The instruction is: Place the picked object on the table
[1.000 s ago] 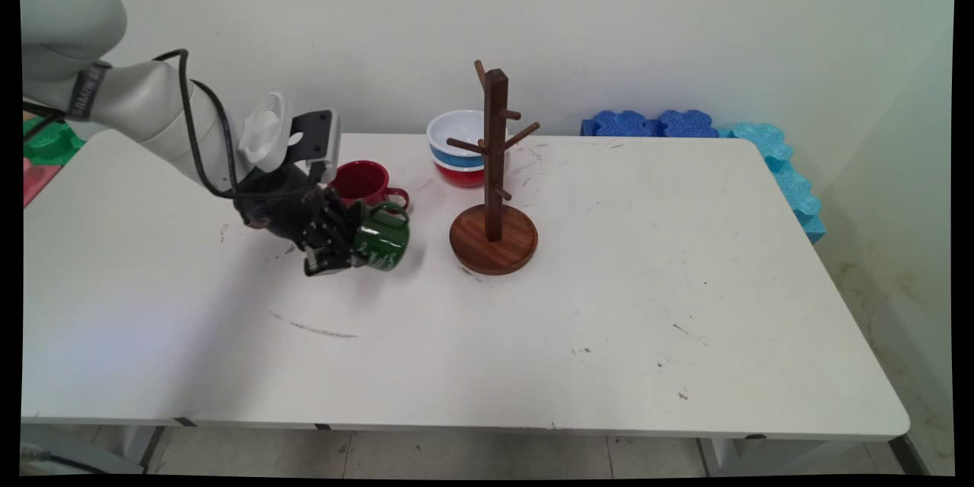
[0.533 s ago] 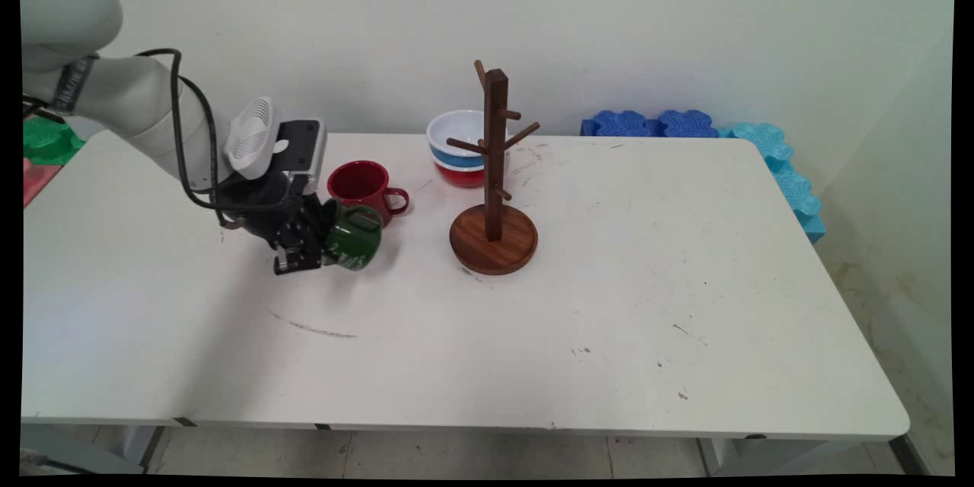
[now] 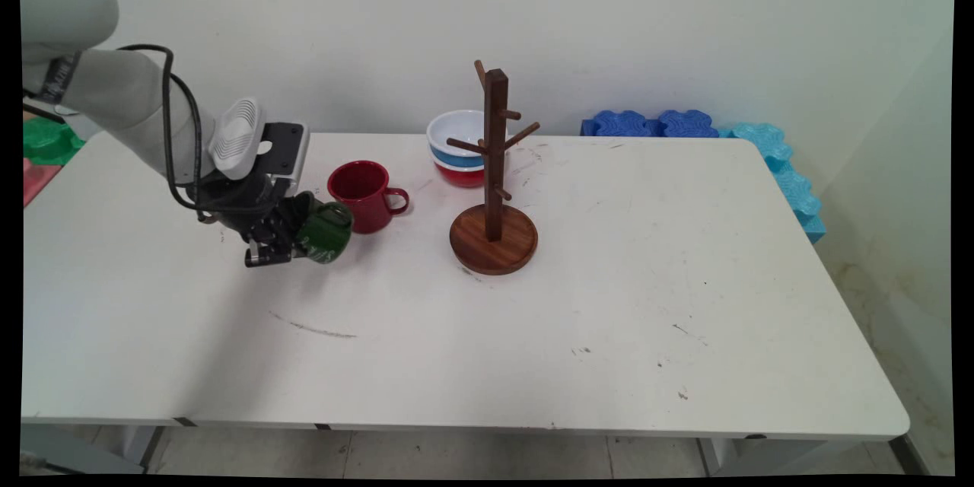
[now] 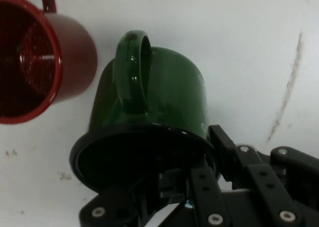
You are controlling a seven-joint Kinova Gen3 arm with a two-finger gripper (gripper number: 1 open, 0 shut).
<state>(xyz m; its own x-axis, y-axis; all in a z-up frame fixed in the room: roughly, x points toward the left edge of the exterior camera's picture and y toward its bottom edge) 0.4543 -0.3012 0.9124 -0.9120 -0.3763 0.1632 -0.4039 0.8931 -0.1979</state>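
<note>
Gripper (image 3: pixel 283 243) low over the left part of the white table (image 3: pixel 533 335), jaws closed on the rim of a green mug (image 3: pixel 326 232). In the hand view (image 4: pixel 199 187) one finger sits inside the mug's mouth and the other outside against the wall, so the rim is pinched between them. Mug held tilted on its side, mouth toward the hand, base pointing away to the right in the main view; its handle (image 4: pixel 132 72) faces up toward the hand camera. Cannot tell whether the mug's underside touches the table or hangs just clear of it.

Red mug (image 3: pixel 364 184) stands upright just beside the green one, behind and to its right, handle pointing right; in the hand view (image 4: pixel 35 62) the two are close but a sliver of table shows between them.

Wooden mug tree (image 3: pixel 494 167) on a round base stands near the table's middle, well apart from the gripper, pegs bare. Stacked bowls (image 3: pixel 460 144), white and blue over red, sit behind the tree toward the wall. Blue foam blocks (image 3: pixel 654 124) line the far right edge. A grey scuff mark (image 3: pixel 312 329) lies on the table in front of the gripper.
</note>
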